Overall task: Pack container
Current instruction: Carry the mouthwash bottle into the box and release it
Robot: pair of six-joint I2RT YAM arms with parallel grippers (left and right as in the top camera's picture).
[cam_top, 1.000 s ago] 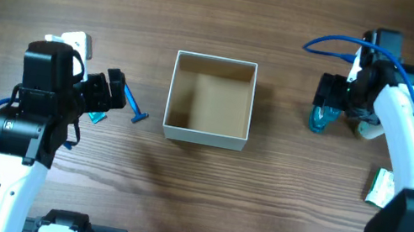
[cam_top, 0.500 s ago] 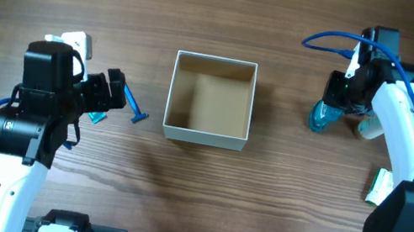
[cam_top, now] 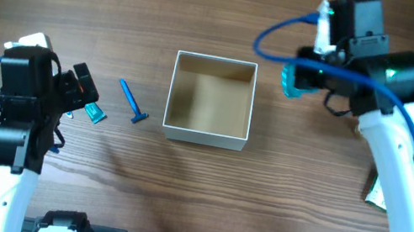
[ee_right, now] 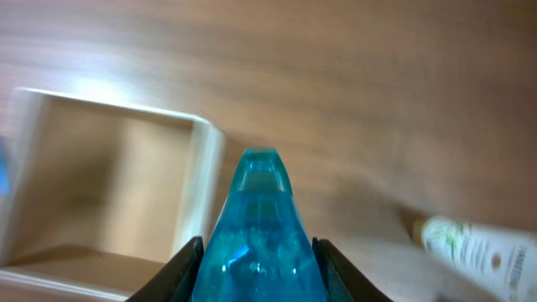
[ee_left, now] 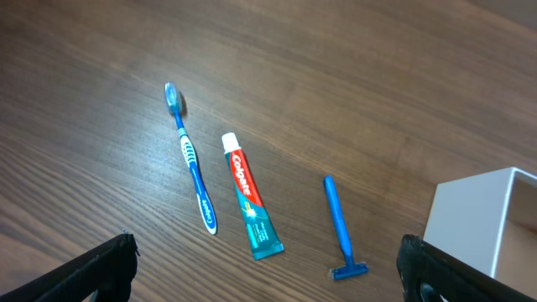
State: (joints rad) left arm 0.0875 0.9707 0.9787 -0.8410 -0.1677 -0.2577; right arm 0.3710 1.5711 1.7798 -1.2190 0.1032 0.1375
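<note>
Left end effector (cam_top: 84, 93): jaws spread wide, nothing between them, over the left side of the bench (cam_top: 208, 14). The left wrist view shows both finger tips at the bottom corners with the toothpaste tube's end and the razor's head visible on the wood between.

Three items lie side by side on the wood ahead of it, none touching.
- blue toothbrush (ee_left: 191, 159), furthest left
- toothpaste tube (ee_left: 250, 205), white cap, red and teal body
- blue razor (ee_left: 340, 226), head toward the camera, nearest the box

Container (cam_top: 210, 99): flat on the bench at centre, between the two arms. White walls, tan inside, open side up. The razor sits just left of it, clear of the wall.

Right end effector (ee_right: 258, 268): closed on a translucent blue bottle (ee_right: 258, 214), one finger on each flank. Overhead, the bottle is held just right of the container's far right corner. The right wrist view is blurred.

Further right:
- white item with green print (ee_right: 474, 247) lying on the wood; too blurred to identify
- white-and-green packet (cam_top: 374, 193) near the right edge, partly hidden by the right arm
</note>
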